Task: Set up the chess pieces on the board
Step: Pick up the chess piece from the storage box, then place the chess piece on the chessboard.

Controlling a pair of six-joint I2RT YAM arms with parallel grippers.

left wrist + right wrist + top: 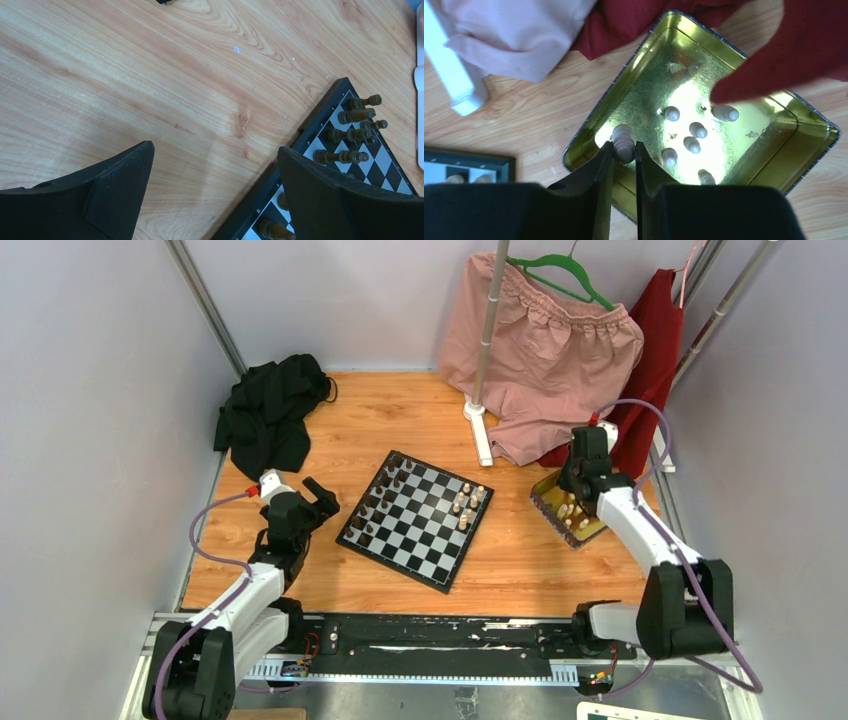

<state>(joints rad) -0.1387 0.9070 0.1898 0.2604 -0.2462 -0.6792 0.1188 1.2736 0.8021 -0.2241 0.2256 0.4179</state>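
Looks roughly halfway. Got dark chess pieces (385, 495) along the left of the board (425, 540), just a few cream ones (465, 505) on its right. Still need the rest from the gold tray (644, 85). Pinching one cream piece (623, 140) there with the right hand (624, 148); hovering the left hand (215, 148) wide open, empty, over the desk (150, 75) by the board.

Lower left of the top view, the left arm (250, 590): white shells, chunky black joints, a lilac cable (192, 535) looping off it, red plug at the end. Lower right, the right arm (630, 515) wears the same livery. Wrist views: matte black, wedge-shaped fingers (120, 185).
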